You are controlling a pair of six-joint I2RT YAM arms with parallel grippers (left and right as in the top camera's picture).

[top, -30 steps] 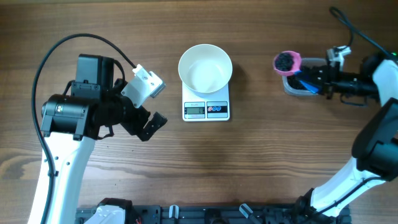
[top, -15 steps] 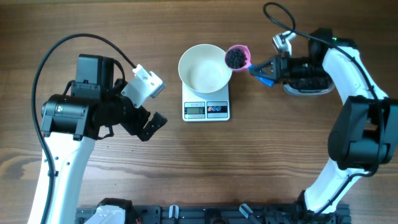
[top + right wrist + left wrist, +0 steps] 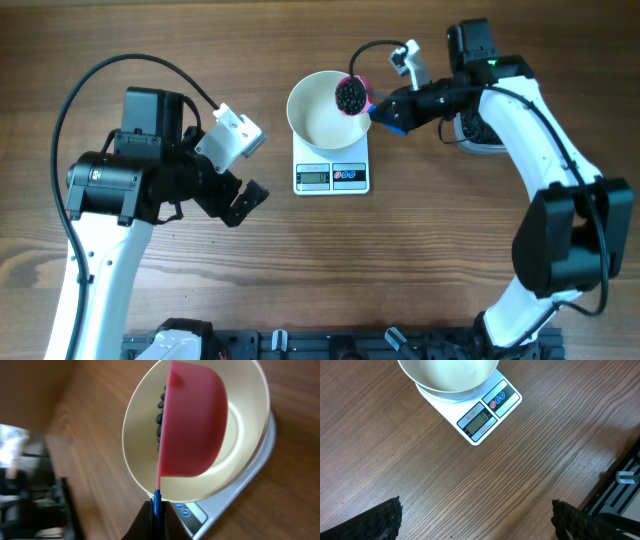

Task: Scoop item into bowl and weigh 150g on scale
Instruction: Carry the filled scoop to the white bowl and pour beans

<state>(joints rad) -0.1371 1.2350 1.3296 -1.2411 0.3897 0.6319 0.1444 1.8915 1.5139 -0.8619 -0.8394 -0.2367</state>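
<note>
Our right gripper (image 3: 393,108) was clamped on the blue handle (image 3: 157,502) of the pink scoop (image 3: 192,425), which lay tipped sideways over the white bowl (image 3: 312,120) with the black beads (image 3: 161,410) inside. The bowl sat on the scale (image 3: 331,177). Our left gripper (image 3: 243,203) hung wide open, holding nothing, well to the left.

White bowl (image 3: 320,118), white scale (image 3: 332,179), pink scoop (image 3: 195,425), black pieces (image 3: 350,96), seemingly blue handle (image 3: 157,502), brown wood-grain table (image 3: 400,260)

Bright even light, soft faint shadows, overhead and left wrist views sharp, right wrist view's background blurred
</note>
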